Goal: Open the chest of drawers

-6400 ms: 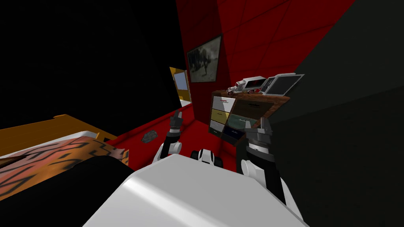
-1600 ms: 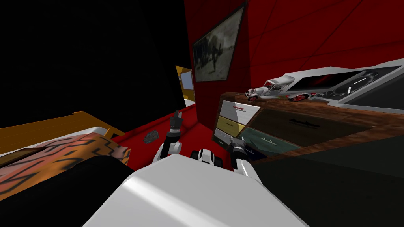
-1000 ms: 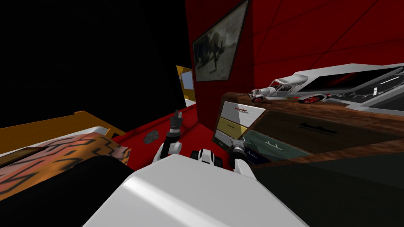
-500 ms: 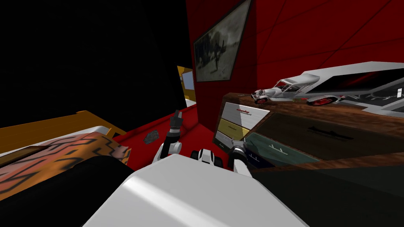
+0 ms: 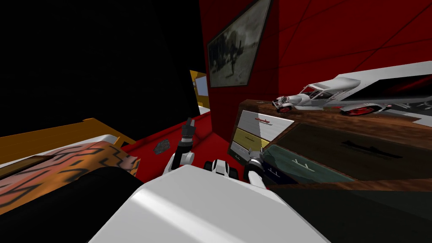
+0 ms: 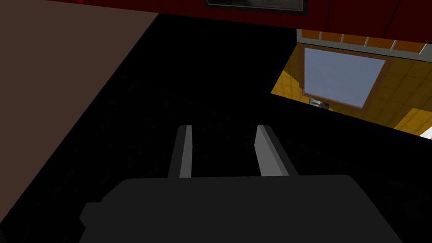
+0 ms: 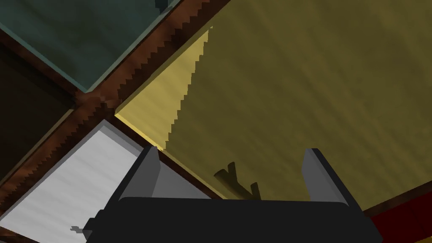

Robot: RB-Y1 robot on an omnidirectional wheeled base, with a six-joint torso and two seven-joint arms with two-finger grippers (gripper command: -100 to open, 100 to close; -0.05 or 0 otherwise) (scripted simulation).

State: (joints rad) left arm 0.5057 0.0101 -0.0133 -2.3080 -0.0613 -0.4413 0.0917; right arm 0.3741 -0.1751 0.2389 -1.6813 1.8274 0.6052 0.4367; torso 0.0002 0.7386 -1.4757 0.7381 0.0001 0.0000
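A bed (image 5: 63,164) with an orange patterned cover lies at the far left, with a black area beyond it. On the red floor (image 5: 198,143) past its corner sits a small grey lump (image 5: 161,146). Near that the left gripper (image 5: 188,122) is raised over the floor, well apart from the furniture. In the left wrist view the left gripper's (image 6: 222,126) fingers (image 6: 184,145) stand partly spread with nothing between them.

Further right a dark picture (image 5: 234,48) hangs on the red wall. Just beyond it the chest (image 5: 337,122) stands against that wall, brown-framed. At its far end is a stack of small fronts: a white drawer (image 5: 265,123) on top and the yellow drawer (image 5: 249,137) under it. A teal drawer (image 5: 303,162) and a dark drawer (image 5: 358,145) lie beside them.

The right gripper (image 5: 255,153) is right up at the chest front, low at the stack. From the right wrist, the right gripper (image 7: 232,150) has its fingers (image 7: 147,168) spread wide and holds nothing. The yellow drawer (image 7: 316,84) lies across the gap. Its handle (image 7: 237,182) sits between the fingers, close to the gripper's body and unclamped. The white drawer (image 7: 84,181) lies just past one finger.

A toy car (image 5: 314,93) stands on top of the chest.
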